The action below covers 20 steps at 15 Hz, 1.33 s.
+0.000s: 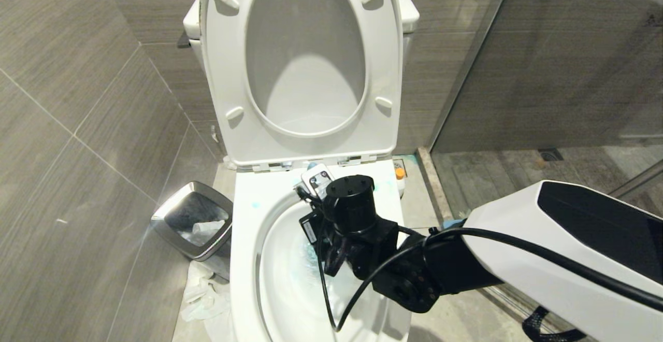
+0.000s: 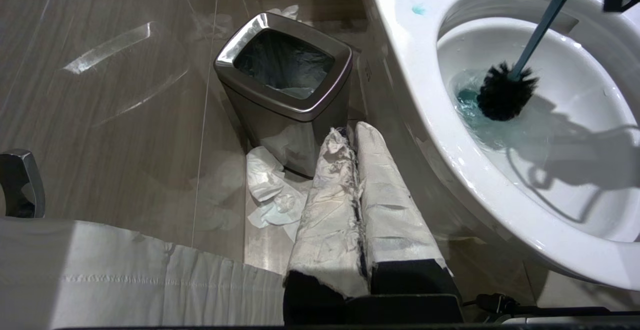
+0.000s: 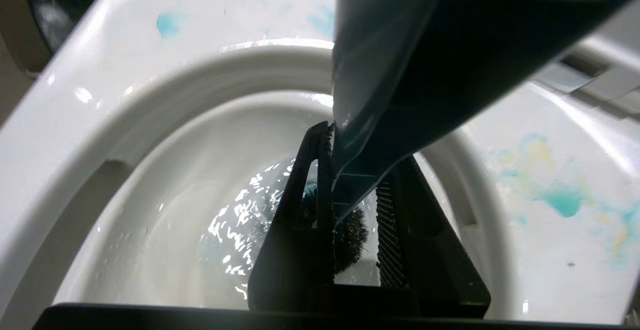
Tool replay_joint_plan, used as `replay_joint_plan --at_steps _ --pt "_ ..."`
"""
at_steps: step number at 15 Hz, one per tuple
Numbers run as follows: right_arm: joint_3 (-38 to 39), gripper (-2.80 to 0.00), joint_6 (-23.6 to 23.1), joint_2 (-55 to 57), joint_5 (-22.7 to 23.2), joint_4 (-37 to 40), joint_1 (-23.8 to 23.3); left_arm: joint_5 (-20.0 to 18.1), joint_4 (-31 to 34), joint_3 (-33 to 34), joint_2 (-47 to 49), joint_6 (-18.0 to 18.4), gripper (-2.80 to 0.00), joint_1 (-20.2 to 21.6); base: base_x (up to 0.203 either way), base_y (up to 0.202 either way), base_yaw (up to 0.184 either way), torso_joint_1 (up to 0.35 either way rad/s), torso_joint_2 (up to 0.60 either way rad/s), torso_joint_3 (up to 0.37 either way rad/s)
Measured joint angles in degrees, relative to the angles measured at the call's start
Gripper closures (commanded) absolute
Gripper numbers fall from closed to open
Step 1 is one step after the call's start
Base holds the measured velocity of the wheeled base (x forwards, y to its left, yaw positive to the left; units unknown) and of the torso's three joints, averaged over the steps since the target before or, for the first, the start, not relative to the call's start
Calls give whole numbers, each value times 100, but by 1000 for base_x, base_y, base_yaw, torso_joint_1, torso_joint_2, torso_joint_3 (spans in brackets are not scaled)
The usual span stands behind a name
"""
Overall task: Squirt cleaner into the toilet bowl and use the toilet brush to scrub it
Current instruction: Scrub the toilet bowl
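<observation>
Scrubbing: right gripper (image 3: 357, 205) clamped on the toilet brush (image 2: 505, 95) handle, whose long axis slants down into the toilet bowl (image 2: 415, 85), bristle head in blue-tinted water directly below the tool; left gripper (image 2: 357, 205) closed, parked beside the bowl.

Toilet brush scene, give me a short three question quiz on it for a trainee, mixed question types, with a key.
1. True or false: the black bristle head of the toilet brush is down in the blue-tinted water of the toilet bowl.
2. Which gripper holds the brush handle? A. left gripper B. right gripper C. neither
3. Fill in: the steel-rimmed bin stands on the floor on the robot's ____ side of the toilet.

Key
1. True.
2. B. The right gripper is shut on the handle above the bowl; the left gripper, its fingers wrapped in white and closed, is parked low beside the toilet.
3. Left.
</observation>
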Motion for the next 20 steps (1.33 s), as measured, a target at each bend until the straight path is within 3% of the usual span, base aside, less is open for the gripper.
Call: replay_joint_plan --at_steps 4,13,20 --pt "-81 0 -11 -127 -5 -43 -13 -1 -1 0 0 -13 0 6 0 0 0 0 0 0" --pt "-1028 0 -122 247 22 -35 9 1 4 0 0 -24 0 0 0 0 0 0 0 0" --pt "-1487 0 -234 542 43 119 402 1 1 0 0 -18 0 6 0 0 0 0 0 0"
